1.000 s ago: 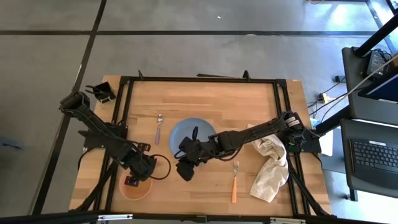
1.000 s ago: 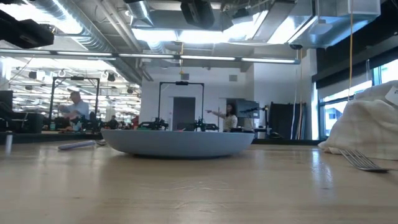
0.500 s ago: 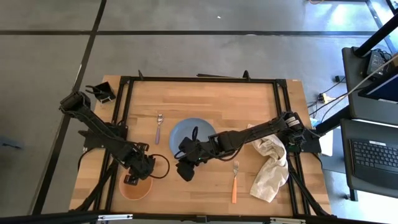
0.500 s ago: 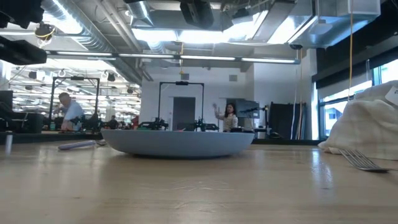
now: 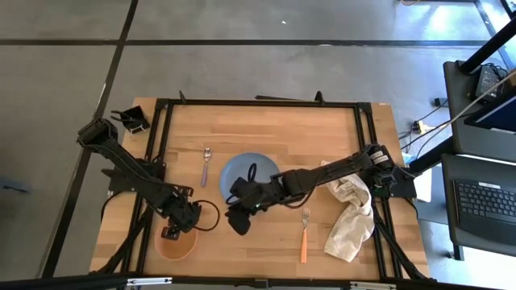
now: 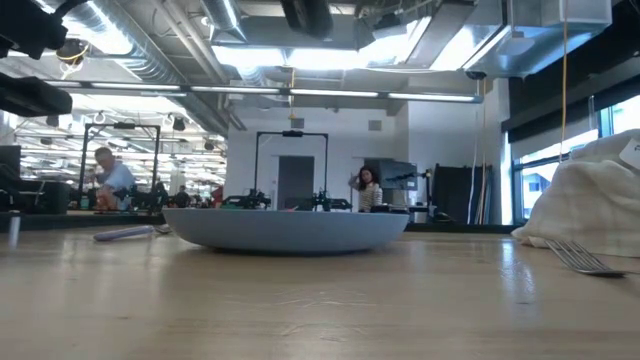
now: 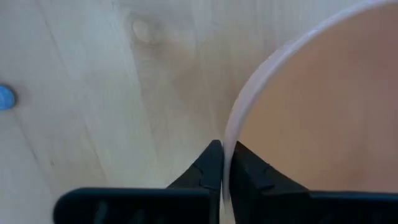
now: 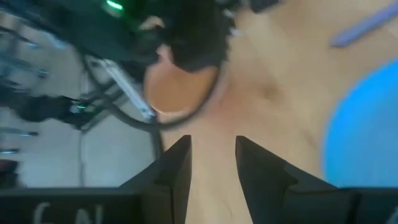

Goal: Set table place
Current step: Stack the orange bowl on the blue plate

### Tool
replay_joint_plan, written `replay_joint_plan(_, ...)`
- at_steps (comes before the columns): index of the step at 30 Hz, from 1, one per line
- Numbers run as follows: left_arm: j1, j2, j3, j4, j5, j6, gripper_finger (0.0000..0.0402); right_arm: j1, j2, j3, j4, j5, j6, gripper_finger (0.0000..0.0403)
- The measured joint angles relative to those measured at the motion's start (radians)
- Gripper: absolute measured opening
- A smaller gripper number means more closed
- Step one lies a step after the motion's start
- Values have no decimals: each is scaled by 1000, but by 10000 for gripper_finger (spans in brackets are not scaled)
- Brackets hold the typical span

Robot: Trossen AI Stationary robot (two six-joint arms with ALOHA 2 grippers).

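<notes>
- While my left gripper (image 5: 171, 234) pinches the rim of the small round orange bowl (image 5: 176, 243) at the near-left corner of the large light wooden plank table (image 5: 274, 129), I judge that carrying this bowl to the place setting is the step in hand.
- Next, I should lift it clear and carry it toward the round blue plate (image 5: 242, 167), mid-table.
- My left arm reaches down low over the bowl.
- My right gripper (image 5: 239, 223) hovers just near the plate's front edge, fingers apart, empty.
- Lilac-handled metal spoon (image 5: 205, 167) lies left of the plate, orange-handled metal fork (image 5: 304, 235) right.
</notes>
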Motion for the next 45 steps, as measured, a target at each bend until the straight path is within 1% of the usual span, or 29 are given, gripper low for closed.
replay_joint_plan(2,9,0,0,0,5,0,11,-1,0,0,58,-60,1,125)
replay_joint_plan(8,56,-1,50,-68,4,31,6,0,2,74,223,-340,58,125)
replay_joint_plan(9,69,-1,67,-74,1,48,6,3,2,95,237,-369,50,125)
replay_joint_plan(11,97,-1,103,-76,1,85,4,10,2,146,249,-392,6,125)
replay_joint_plan(13,135,-1,145,-79,-6,127,5,18,2,202,255,-395,-66,125)
replay_joint_plan(18,259,-1,252,-76,-85,234,3,43,2,346,253,-395,-281,125)
replay_joint_plan(22,396,-1,305,-70,-89,289,3,64,1,439,253,-395,-452,125)
replay_joint_plan(25,500,-1,319,-51,-92,310,3,73,0,474,248,-395,-534,125)
replay_joint_plan(27,562,-1,321,-16,-91,325,3,76,0,486,243,-395,-520,125)
replay_joint_plan(31,661,27,322,85,-71,348,2,78,0,490,222,-394,-431,125)
replay_joint_plan(36,720,125,322,191,-9,370,2,78,0,490,216,-383,-418,125)
replay_joint_plan(40,748,205,322,199,-6,379,4,78,0,490,232,-282,-396,125)
replay_joint_plan(45,795,276,322,224,-9,392,3,67,0,490,208,-119,-444,125)
